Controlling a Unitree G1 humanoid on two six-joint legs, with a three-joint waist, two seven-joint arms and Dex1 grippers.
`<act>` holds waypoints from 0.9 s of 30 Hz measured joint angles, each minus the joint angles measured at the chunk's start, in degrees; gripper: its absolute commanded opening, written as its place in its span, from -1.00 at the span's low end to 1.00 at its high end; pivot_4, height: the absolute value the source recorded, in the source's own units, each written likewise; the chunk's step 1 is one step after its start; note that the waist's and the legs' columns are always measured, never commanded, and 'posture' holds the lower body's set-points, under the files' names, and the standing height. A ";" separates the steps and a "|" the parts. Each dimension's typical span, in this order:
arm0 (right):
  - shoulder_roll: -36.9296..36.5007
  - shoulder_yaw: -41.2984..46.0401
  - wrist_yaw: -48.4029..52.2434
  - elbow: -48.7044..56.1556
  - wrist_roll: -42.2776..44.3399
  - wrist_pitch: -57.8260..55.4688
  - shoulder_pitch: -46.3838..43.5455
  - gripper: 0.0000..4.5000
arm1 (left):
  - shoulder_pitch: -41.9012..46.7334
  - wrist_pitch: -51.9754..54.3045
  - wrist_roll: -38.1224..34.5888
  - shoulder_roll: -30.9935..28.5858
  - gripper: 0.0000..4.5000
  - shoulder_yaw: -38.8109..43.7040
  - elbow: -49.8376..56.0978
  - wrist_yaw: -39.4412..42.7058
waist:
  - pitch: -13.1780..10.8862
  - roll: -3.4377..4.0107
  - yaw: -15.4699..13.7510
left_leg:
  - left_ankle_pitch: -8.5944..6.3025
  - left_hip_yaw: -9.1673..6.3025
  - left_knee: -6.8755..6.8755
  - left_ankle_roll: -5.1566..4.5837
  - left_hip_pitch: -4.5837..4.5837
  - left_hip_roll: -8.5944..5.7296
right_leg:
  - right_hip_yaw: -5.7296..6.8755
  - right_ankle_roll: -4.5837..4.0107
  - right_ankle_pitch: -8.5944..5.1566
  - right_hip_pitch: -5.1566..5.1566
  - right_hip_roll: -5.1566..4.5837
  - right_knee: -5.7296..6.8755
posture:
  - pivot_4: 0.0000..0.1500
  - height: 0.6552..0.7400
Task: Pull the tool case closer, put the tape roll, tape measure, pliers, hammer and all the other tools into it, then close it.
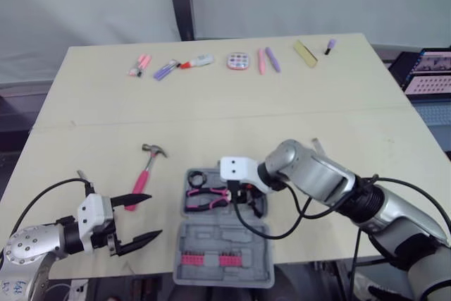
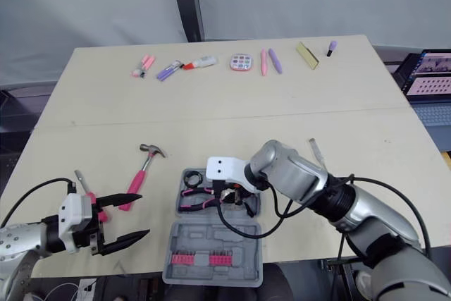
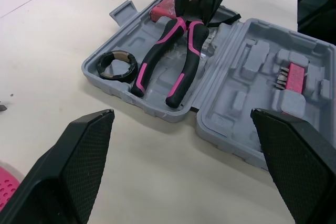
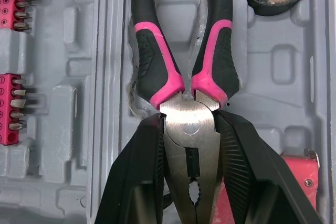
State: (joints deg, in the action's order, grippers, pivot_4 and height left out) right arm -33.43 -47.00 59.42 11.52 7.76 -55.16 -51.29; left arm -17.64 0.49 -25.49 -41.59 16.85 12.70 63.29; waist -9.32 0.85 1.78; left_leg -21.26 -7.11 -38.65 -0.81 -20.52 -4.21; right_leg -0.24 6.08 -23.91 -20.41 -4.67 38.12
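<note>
You've got bright, even, diffuse light. Soft thin shadows hug the pliers [image 4: 187, 129] at the handles and sit beside the hammer [image 1: 146, 173]. Mild sheen on the pliers' steel head.

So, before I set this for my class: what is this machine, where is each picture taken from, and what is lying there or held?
It is a humanoid robot with two arms, each ending in a two-fingered gripper. The two wide pictures come from cameras in its head, looking down over a table. The two close pictures come from a camera on each wrist. An open grey tool case lies near the robot, with a tape roll and pliers inside. The right gripper is closed on the pliers' metal head. The left gripper is open and holds nothing. A hammer lies beside the case; pens lie along the far edge.
</note>
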 measured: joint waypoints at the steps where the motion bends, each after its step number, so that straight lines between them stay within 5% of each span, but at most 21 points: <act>1: 0.19 0.00 0.00 -0.20 -0.04 0.03 0.15 -0.57 | -0.08 -0.01 0.05 0.08 1.00 -0.03 0.04 -0.04 | 0.00 0.00 0.00 | 0.00 0.00 0.00 0.00 0.00 0.00 | 0.00 0.00 0.00 0.00 0.00 0.00 | 1.00 1.00; 27: 1.05 -0.02 0.27 -0.45 -1.28 -1.11 1.31 -0.57 | -0.39 -0.62 0.13 0.18 1.00 -0.17 0.07 -0.21 | 0.00 0.00 -0.01 | -0.01 -0.01 -0.01 0.01 0.00 0.00 | 0.00 0.00 0.00 -0.04 -0.01 0.12 | 1.00 1.00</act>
State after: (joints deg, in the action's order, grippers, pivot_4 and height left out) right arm -32.38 -47.02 59.69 11.07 6.48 -56.27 -49.98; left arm -18.04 -0.12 -25.36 -41.40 16.68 12.77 63.08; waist -9.32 0.85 1.77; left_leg -21.27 -7.12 -38.67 -0.79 -20.52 -4.22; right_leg -0.24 6.08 -23.91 -20.45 -4.68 38.23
